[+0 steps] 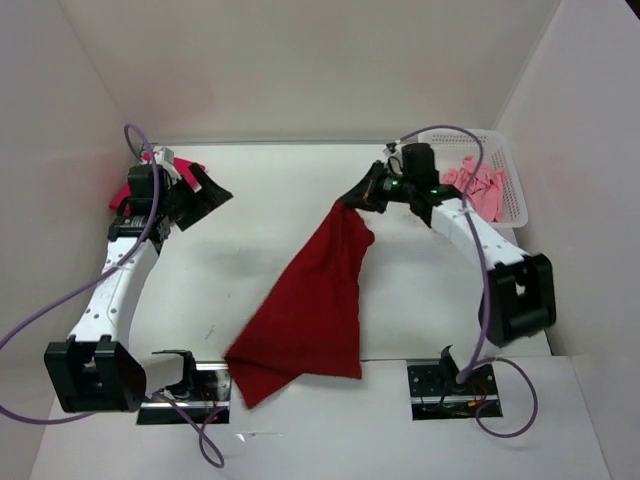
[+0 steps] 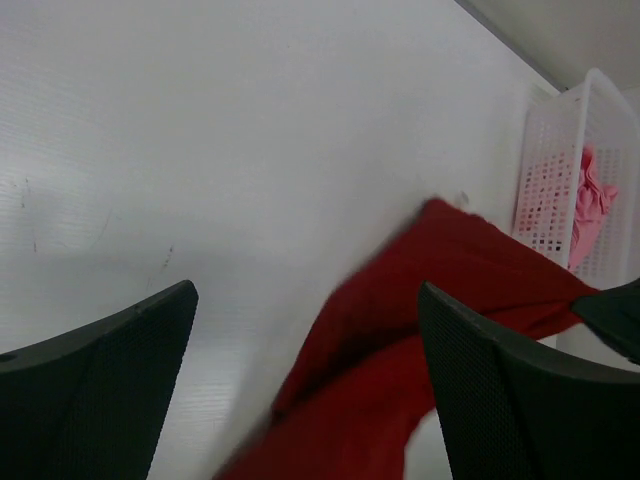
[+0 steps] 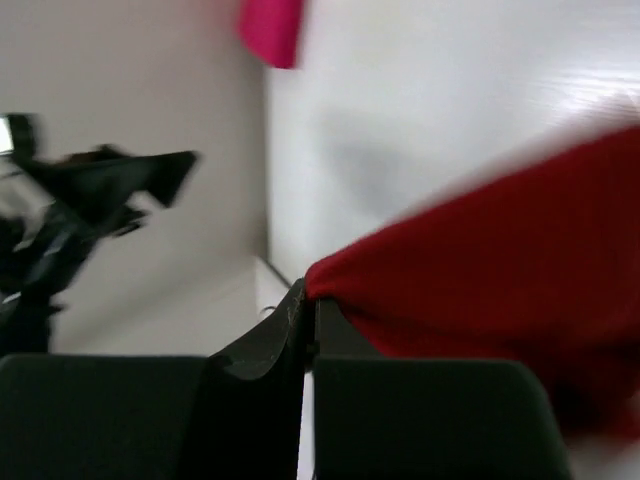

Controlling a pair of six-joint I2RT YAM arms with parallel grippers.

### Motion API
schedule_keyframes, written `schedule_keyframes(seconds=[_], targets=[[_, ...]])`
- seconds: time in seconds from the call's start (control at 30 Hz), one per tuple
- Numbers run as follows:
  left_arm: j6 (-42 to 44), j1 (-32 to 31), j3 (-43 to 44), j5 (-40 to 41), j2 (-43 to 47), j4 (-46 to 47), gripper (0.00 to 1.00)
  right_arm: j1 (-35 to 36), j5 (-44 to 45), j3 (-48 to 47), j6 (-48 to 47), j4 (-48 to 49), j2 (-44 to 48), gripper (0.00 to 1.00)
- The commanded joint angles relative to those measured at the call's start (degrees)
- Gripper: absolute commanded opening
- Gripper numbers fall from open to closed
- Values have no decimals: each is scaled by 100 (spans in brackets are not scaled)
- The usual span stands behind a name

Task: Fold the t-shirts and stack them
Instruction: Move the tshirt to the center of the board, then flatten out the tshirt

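Main worry is on the left. The left gripper (image 1: 203,188) is spread wide open and holds nothing, hovering by the crimson-magenta shirt (image 1: 121,196), which lies at the far-left corner of the desk (image 1: 270,190). The arm hides most of it, so I can't tell if it's folded. If the gripper swings out carelessly, I'd guess it could catch that soft pile and mess it up.

In the middle, the darker red shirt (image 1: 312,300) is a long, floppy diagonal of matte knit. It's pinched at one far corner, and the wide end trails down to the near edge of the desk, over the rail between the arm bases. A one-point hold on limp cloth is sketchy. It can slide out, or it can twist into a rope instead of spreading flat. That trailing end could also snag on the mounts or the purple cable down there.

The right gripper (image 1: 347,204) is clamped shut on that corner. In the wrist view its jaws meet tight with red cloth bunched against them.

On the far right is the white basket (image 1: 517,190), hard perforated plastic, with the light pink shirt (image 1: 480,186) crumpled inside, not folded yet. The desk itself is smooth and white, so cloth will probably slide easily.
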State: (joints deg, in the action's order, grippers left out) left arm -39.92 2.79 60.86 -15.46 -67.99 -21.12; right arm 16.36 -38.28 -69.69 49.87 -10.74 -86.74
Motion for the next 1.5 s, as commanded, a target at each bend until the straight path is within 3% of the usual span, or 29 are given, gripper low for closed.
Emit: schedule_keyframes(seconds=[0.0, 0.1, 0.13, 0.23, 0.33, 0.5, 0.8, 0.93, 1.1, 1.23, 1.3, 1.4, 1.43, 1.47], targets=[[266, 20, 400, 193, -302, 73, 97, 358, 768, -500, -443, 180, -131, 4], [318, 20, 401, 87, -504, 73, 94, 447, 1330, -941, -688, -260, -458, 24], [371, -197, 287, 209, -505, 73, 94, 508, 1506, -941, -750, -427, -388, 36], [433, -445, -21, 298, -452, -110, 91, 509, 2130, -643, -978, -761, 103, 45], [433, -1059, -513, 298, -452, -251, 86, 509, 2413, -125, -1040, -921, 429, 48], [-33, -2674, -988, 675, -628, -453, 82, 509, 2658, 991, -838, -921, 544, 51], [-375, -3714, -1454, 842, -1112, -217, 85, 429, 3081, 1642, -584, -693, -203, 56], [-438, -3935, -1454, 896, -1540, 38, 73, 280, 3362, 1862, -320, -640, -396, 56], [-438, -3996, -1279, 1203, -1832, 205, 28, 280, 3678, 2073, -126, -525, -659, 53], [-148, -3883, -752, 1774, -1683, 21, 14, 280, 3522, 2293, 84, -236, -791, 48], [-7, -3585, -444, 1775, -1683, -58, 13, 280, 3450, 2364, 85, -165, -862, 44], [239, -3259, -259, 1706, -1857, -120, 9, 280, 3240, 2416, 137, -25, -924, 29], [291, -3015, -207, 1618, -1928, -120, 8, 280, 3187, 2416, 207, 54, -924, 14], [353, -2916, -206, 1617, -1990, -120, 8, 280, 3082, 2469, 286, 55, -732, 8]])
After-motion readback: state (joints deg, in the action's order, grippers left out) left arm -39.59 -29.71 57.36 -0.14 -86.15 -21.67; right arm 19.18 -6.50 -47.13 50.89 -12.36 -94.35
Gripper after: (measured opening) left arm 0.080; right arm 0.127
